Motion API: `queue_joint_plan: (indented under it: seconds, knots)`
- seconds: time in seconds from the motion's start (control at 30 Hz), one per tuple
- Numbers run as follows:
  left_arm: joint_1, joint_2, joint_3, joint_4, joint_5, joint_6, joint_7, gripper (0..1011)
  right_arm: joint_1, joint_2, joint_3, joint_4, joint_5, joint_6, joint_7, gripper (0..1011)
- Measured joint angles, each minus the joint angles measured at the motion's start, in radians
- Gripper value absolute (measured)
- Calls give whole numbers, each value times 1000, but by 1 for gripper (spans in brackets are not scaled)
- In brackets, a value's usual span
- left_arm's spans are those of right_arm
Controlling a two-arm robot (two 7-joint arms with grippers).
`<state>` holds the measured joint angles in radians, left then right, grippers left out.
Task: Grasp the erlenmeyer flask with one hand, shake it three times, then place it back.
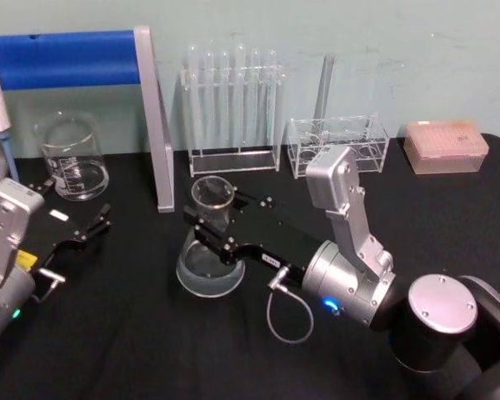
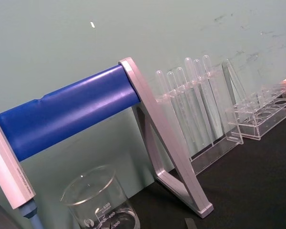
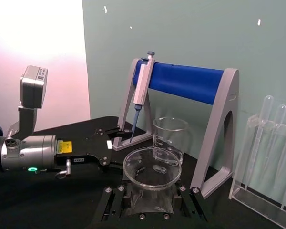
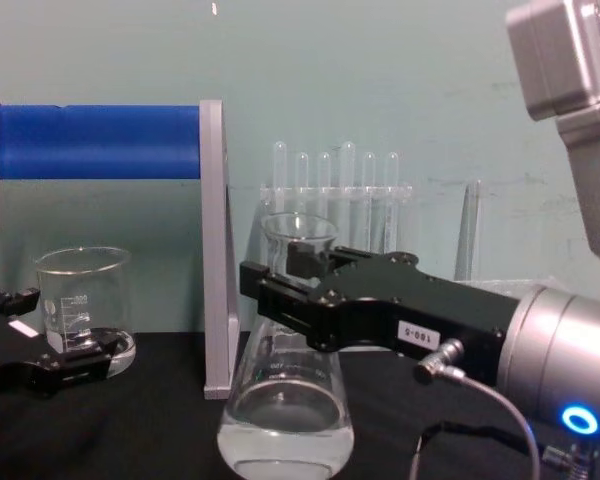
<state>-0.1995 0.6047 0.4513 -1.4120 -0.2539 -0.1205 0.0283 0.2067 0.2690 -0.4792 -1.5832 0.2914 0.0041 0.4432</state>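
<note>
The erlenmeyer flask [image 1: 208, 265] is clear glass with a little liquid in its wide base and stands upright at the middle of the black table [image 1: 133, 350]. My right gripper [image 1: 219, 218] reaches in from the right, and its black fingers sit against both sides of the flask's neck. From the side, the flask [image 4: 285, 420] and the right gripper [image 4: 302, 285] show the same hold just under the rim. Looking down from the right wrist, the flask's rim [image 3: 151, 168] lies between the fingers. I cannot tell whether the base touches the table. My left gripper [image 1: 75, 204] rests open at the left, near a beaker.
A glass beaker [image 1: 71, 157] stands at the back left, under a stand with a blue bar [image 1: 67, 58] that carries a pipette [image 3: 142, 88]. Behind the flask is a test tube rack [image 1: 232, 108], then a clear rack [image 1: 337, 146] and a pink tip box [image 1: 446, 146].
</note>
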Motion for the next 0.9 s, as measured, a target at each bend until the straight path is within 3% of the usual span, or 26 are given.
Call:
queue_joint_plan:
  seconds: [0.33,0.9]
  knots:
    - [0,0,0,0,0,0,0,1001,17,4,21,23,-1,-6,-48,449]
    - [0,0,0,0,0,0,0,1001,41,-8,154,92,-49,-22,-175,449]
